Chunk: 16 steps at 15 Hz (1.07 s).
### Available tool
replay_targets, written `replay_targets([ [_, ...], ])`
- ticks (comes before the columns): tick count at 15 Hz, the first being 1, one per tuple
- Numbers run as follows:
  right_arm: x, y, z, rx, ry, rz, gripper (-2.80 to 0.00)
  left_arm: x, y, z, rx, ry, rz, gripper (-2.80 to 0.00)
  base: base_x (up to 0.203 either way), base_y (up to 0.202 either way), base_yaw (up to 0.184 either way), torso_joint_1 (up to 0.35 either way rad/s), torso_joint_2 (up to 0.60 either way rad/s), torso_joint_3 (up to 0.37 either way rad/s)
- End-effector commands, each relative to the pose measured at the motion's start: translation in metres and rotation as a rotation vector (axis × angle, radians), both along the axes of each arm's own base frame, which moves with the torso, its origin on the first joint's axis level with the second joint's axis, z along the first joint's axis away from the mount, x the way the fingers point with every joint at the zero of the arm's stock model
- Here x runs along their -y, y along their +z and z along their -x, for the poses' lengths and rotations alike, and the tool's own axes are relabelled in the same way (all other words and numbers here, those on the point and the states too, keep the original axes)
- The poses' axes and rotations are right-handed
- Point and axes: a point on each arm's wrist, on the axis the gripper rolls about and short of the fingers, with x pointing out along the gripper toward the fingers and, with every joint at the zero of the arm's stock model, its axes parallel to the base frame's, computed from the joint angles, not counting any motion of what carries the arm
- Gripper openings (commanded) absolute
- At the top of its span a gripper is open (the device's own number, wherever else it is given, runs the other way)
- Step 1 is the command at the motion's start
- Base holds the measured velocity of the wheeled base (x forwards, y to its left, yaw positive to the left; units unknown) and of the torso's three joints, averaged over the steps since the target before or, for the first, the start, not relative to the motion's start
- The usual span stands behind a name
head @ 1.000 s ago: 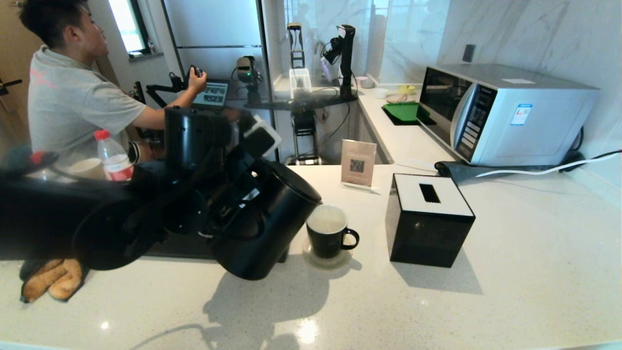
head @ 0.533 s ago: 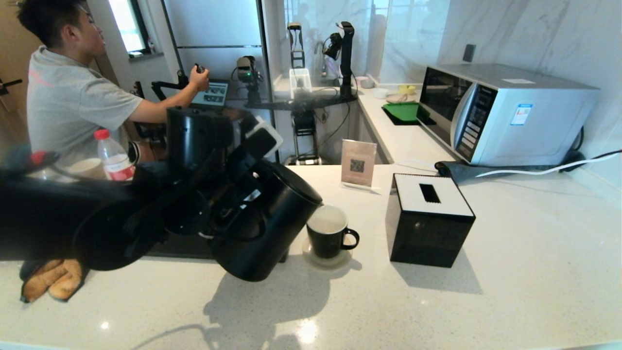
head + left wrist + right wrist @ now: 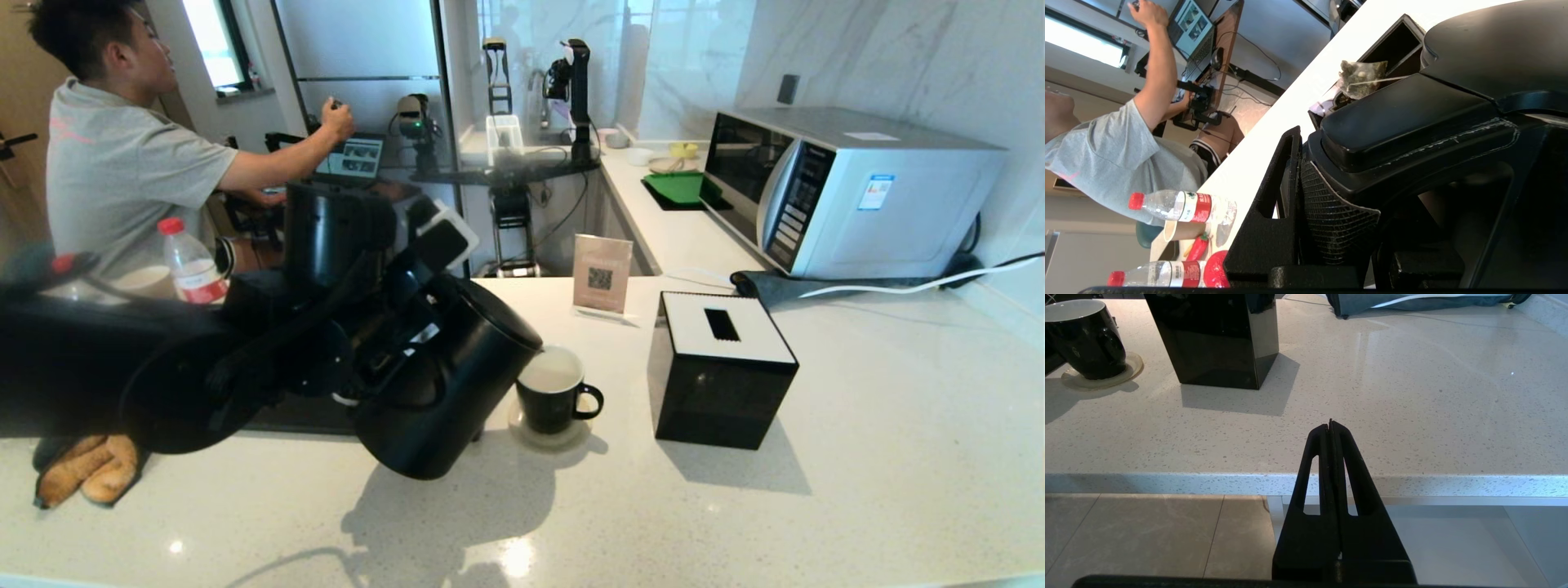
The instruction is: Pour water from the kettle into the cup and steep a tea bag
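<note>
Count — one tall matte-black electric kettle [image 3: 445,376], one glossy black mug [image 3: 553,398], one mesh tea bag [image 3: 1361,78], two red-capped plastic bottles [image 3: 1182,206] — one black tissue box [image 3: 722,369].

Speckled white counter [image 3: 857,457]: coaster [image 3: 552,437] under cup [image 3: 553,398], black tissue box [image 3: 722,369] right, microwave [image 3: 849,192] far right, bananas [image 3: 86,469] near left.

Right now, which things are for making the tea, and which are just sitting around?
For the tea: kettle tipped in the left gripper, cup, tea bag.

Just lying about: tissue box, microwave, water bottle, brown bananas, sign card.
</note>
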Motion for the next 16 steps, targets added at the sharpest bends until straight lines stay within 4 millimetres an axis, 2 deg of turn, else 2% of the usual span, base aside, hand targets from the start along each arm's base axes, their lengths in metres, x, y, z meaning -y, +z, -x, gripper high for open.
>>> replay_targets([
  [1, 0.0000, -0.0003, -0.0002, -0.003, 0.000, 0.000, -2.80, 0.0000, 0.0008, 0.0008, 0.001, 0.001, -0.005, -2.80, 0.000, 0.000, 0.000, 0.000, 0.00, 0.000],
  [16, 0.0000, 0.0001, -0.0001, -0.001, 0.000, 0.000, -2.80, 0.0009, 0.0048, 0.0022, 0.001, -0.014, -0.046, -2.80, 0.000, 0.000, 0.000, 0.000, 0.00, 0.000],
])
